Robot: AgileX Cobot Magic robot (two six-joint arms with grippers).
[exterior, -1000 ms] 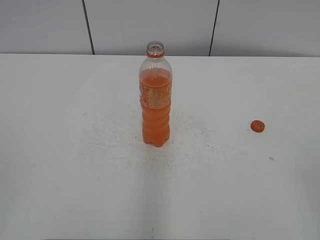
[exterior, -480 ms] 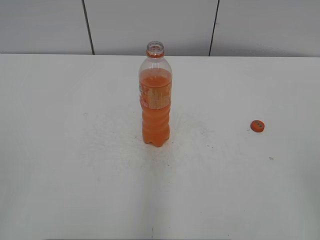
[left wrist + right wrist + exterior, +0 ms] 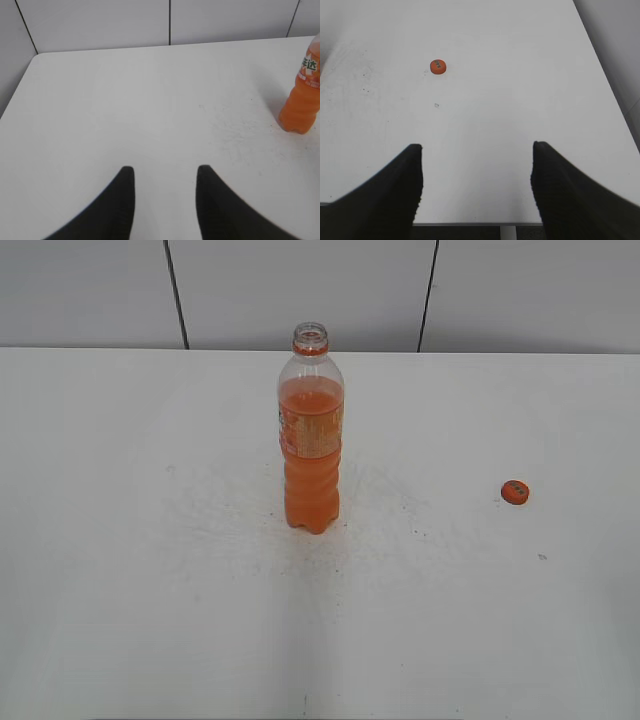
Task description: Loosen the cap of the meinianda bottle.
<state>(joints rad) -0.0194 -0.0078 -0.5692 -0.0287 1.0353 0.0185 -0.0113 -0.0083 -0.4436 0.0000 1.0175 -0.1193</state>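
The meinianda bottle stands upright in the middle of the white table, its neck open with no cap on it. It also shows at the right edge of the left wrist view. The orange cap lies flat on the table far to the right of the bottle, and in the right wrist view it lies well ahead of the jaws. My left gripper is part shut and empty, far left of the bottle. My right gripper is open and empty over the table's front edge. Neither gripper shows in the exterior view.
The white table has dark specks and scuffs around the bottle's base. A grey panelled wall stands behind the table's far edge. The table's front edge shows below my right jaws.
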